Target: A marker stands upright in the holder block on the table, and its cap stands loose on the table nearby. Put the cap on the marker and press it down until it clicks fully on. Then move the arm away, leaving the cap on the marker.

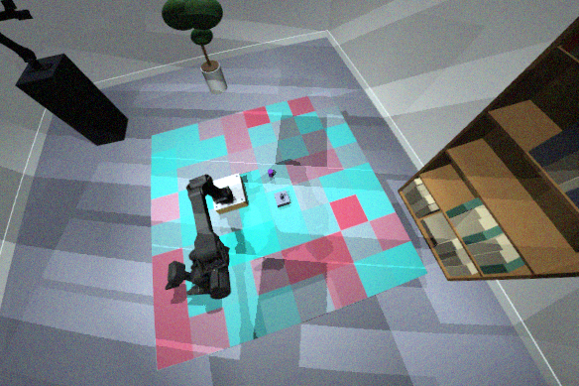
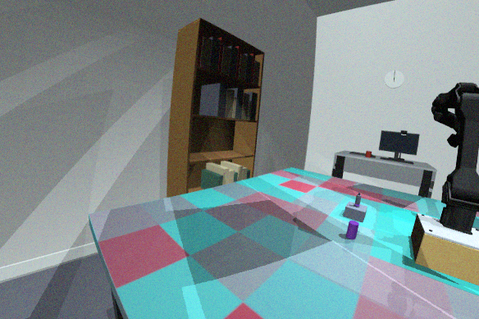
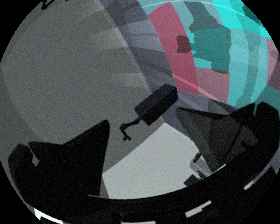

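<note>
Around my base plinth (image 1: 237,194), near the bench's (image 2: 135,247) middle, two obstacles stand: the holder block (image 1: 283,198) carrying the marker (image 2: 358,199), and the cap (image 1: 271,173) standing apart from it. A free gap separates them. My open gripper (image 1: 174,275) hangs toward the opposite edge.

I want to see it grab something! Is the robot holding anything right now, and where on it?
Nothing yet. The gripper is open, and the purple cap stands alone on the table, apart from the marker in its holder block.

1. The arm (image 1: 200,209) stands folded near the table's left edge
2. The gripper (image 1: 177,275) hangs high toward the near-left corner, fingers spread wide, holding nothing
</note>
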Available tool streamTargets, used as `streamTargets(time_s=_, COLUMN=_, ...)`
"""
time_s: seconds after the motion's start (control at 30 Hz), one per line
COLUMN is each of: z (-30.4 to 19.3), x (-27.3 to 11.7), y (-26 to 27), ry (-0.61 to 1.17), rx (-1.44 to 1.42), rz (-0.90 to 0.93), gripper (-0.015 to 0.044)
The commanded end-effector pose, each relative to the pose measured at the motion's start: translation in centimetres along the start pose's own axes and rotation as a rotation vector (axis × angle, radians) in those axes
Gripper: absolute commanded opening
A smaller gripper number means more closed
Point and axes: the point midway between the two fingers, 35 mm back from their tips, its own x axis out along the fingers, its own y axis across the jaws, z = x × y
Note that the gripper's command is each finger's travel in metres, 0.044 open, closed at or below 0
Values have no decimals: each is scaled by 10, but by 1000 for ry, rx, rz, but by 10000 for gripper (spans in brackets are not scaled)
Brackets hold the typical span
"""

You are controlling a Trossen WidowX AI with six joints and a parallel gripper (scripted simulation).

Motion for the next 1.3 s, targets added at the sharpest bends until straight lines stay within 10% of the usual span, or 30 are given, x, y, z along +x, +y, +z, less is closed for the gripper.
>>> streamTargets(time_s=0.0, z=-1, x=-2, y=-2, ry=5, rx=-14, rz=-7, gripper=374)
streamTargets(time_s=0.17, z=-9, x=-55, y=-59, ry=160, rx=-378, rz=-170, gripper=247)
streamTargets(time_s=0.7, z=72, x=-268, y=-196, ry=938, rx=-1612, rz=-349, gripper=247)
streamTargets(time_s=1.27, z=286, x=-403, y=-233, ry=2005, rx=-2705, rz=140, gripper=247)
